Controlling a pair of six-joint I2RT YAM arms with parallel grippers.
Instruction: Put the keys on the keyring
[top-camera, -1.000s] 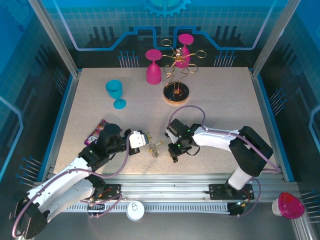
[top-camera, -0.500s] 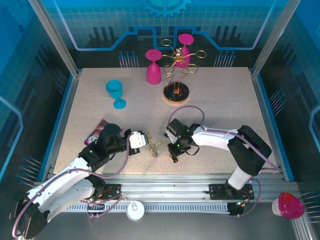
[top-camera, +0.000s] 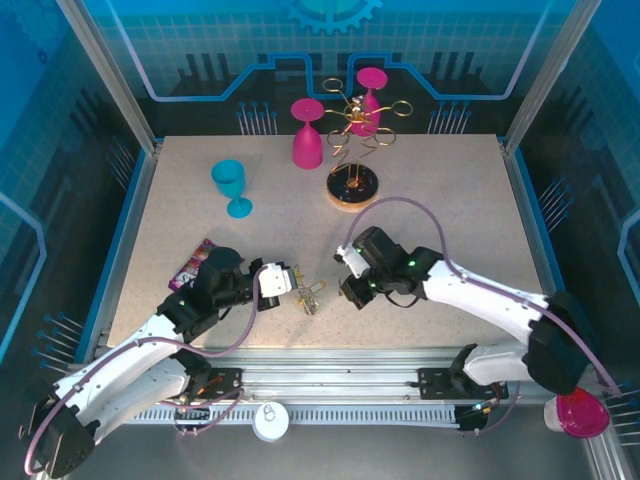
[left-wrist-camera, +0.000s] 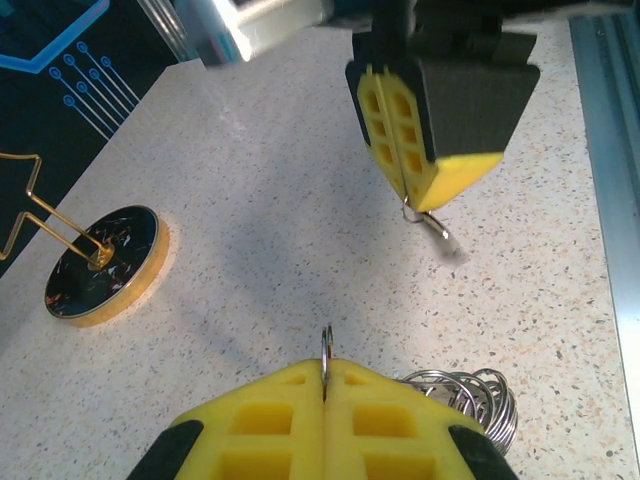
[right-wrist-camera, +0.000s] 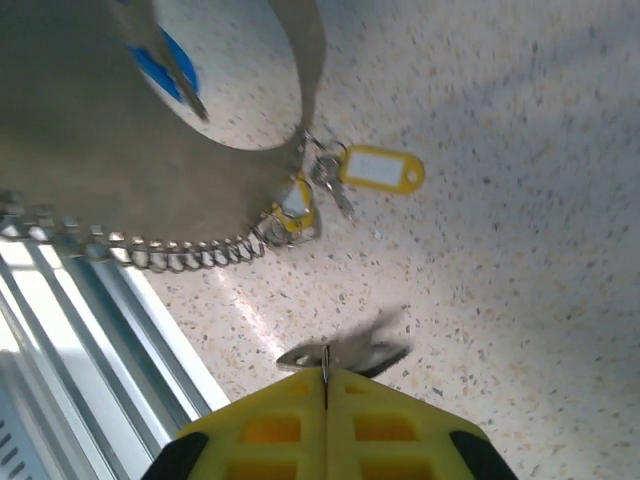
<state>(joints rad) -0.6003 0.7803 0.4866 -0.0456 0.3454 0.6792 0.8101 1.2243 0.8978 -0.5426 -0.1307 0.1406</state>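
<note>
**Key's ring and keyring both pinched, gap not yet closed**

The keyring (left-wrist-camera: 326, 348) is a thin metal ring seen edge-on. It is clamped in the left gripper (left-wrist-camera: 326, 372), fingers pressed together on it, well above the near middle of the tabletop (top-camera: 450, 200). A chain (right-wrist-camera: 190, 257) and a yellow tag (right-wrist-camera: 382, 168) hang from it onto the surface. What look like more keys (right-wrist-camera: 328, 182) bunch beside the tag. One key (right-wrist-camera: 345, 354), blurred, hangs from a small ring pinched in the right gripper (right-wrist-camera: 325, 380), fingers closed on it. It faces the keyring but is apart from it.

Risks, as we judge them:
- Only a sliver of ring stands above the left fingers. The key may miss the split and simply push the ring, which could twist or slide in the grip.
- The key's ring is held by a small bite. A sideways load could swivel it or pop it out onto the tabletop.
- The chain and tag could swing into the approach and snag.
- The two grippers meet nose to nose, so fingers may bump before key meets ring.

Around: the gold rack (top-camera: 352, 186), pink goblet (top-camera: 307, 140), blue goblet (top-camera: 230, 185) and purple packet (top-camera: 190, 266) all stand well apart. We see nothing in the path except the hanging chain and tag.
</note>
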